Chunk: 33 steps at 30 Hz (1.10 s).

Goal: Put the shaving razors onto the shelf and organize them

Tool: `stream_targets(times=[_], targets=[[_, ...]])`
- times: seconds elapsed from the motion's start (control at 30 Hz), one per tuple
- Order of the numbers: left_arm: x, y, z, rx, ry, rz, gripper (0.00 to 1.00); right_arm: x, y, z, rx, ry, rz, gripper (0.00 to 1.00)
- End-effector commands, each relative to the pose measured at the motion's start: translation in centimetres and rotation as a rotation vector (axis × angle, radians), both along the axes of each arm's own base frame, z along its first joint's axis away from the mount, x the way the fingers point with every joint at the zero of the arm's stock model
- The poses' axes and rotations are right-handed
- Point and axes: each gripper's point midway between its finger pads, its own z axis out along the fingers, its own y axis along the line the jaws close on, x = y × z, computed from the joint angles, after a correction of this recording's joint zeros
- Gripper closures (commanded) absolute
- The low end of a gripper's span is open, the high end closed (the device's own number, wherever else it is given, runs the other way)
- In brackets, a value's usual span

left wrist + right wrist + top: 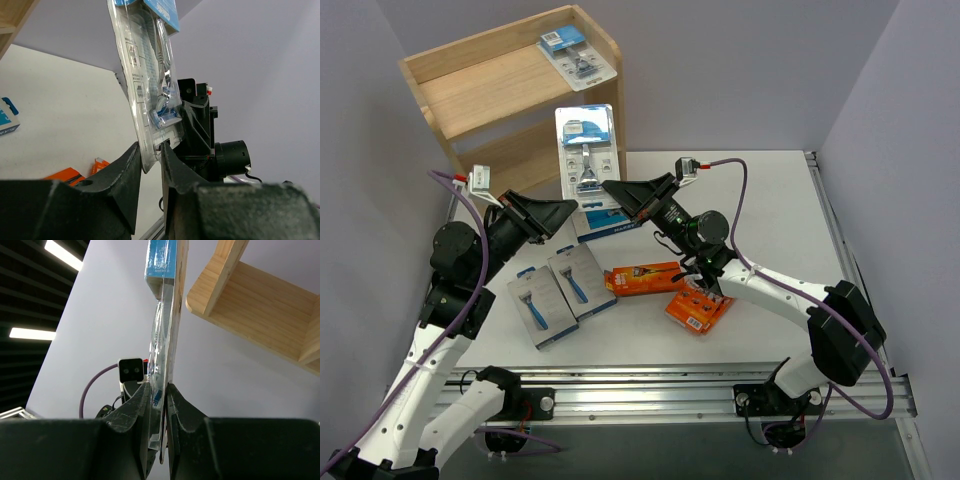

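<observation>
A clear blister razor pack (588, 150) with a blue header stands upright above the table in front of the shelf (490, 85). My left gripper (575, 208) is closing on its lower left corner; the pack (147, 90) sits between the left gripper (150, 150) tips. My right gripper (608, 187) is shut on its lower right edge, the pack (165, 315) pinched between the right gripper (159, 390) fingers. Another blister pack (577, 55) lies on the shelf top. Two grey-and-blue boxes (542, 310) (580, 280) and two orange boxes (645, 278) (700, 310) lie on the table.
A blue-and-white box (605, 225) lies on the table under the two grippers. The shelf stands at the back left, its lower tier (515, 165) open toward the table. Grey walls close in the left and right sides.
</observation>
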Motion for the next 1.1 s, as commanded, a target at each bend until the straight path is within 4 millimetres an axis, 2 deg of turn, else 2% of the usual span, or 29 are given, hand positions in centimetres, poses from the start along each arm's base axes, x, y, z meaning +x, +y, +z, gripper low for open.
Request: stream_targets(times=[0.0,0.17,0.23,0.3,0.37,0.43,0.47,0.57,0.7,0.93,1.07], targets=[[-0.9,-0.5,2.2,-0.026,-0.080,-0.054,0.72,-7.8,-7.4,12.2,0.421,-0.466,-0.012,1.00],[-0.7,-0.5,2.5,-0.023,-0.088,-0.049,0.77,-7.7,-7.6,11.8,0.411,-0.466,-0.017,1.00],[-0.6,-0.5,2.6,-0.026,-0.089,-0.052,0.85,-7.9,-7.6,11.8,0.405,-0.472,-0.011,1.00],[-0.5,-0.7,2.5,-0.030,-0.082,-0.058,0.97,-7.9,-7.6,11.8,0.403,-0.474,-0.010,1.00],[-0.5,-0.7,2.8,-0.035,-0.083,-0.059,0.98,-7.8,-7.6,11.8,0.403,-0.471,-0.011,0.98],[-0.5,-0.6,3.1,-0.040,-0.083,-0.055,0.98,-7.6,-7.8,11.8,0.403,-0.464,-0.013,0.84],[-0.4,-0.6,3.3,-0.040,-0.085,-0.052,0.98,-7.2,-8.0,11.7,0.402,-0.461,-0.022,0.71],[-0.3,-0.2,4.5,-0.037,-0.104,-0.033,0.98,-6.5,-8.8,11.3,0.407,-0.442,-0.047,0.57],[0.3,0.5,5.6,-0.041,-0.113,0.017,0.98,-5.9,-9.9,10.8,0.408,-0.429,-0.072,0.56],[1.4,0.7,7.2,-0.066,-0.121,0.041,0.98,-5.6,-11.7,10.2,0.397,-0.420,-0.110,0.48],[2.2,1.0,9.0,-0.087,-0.129,0.059,0.98,-5.5,-12.7,9.3,0.379,-0.411,-0.135,0.46]])
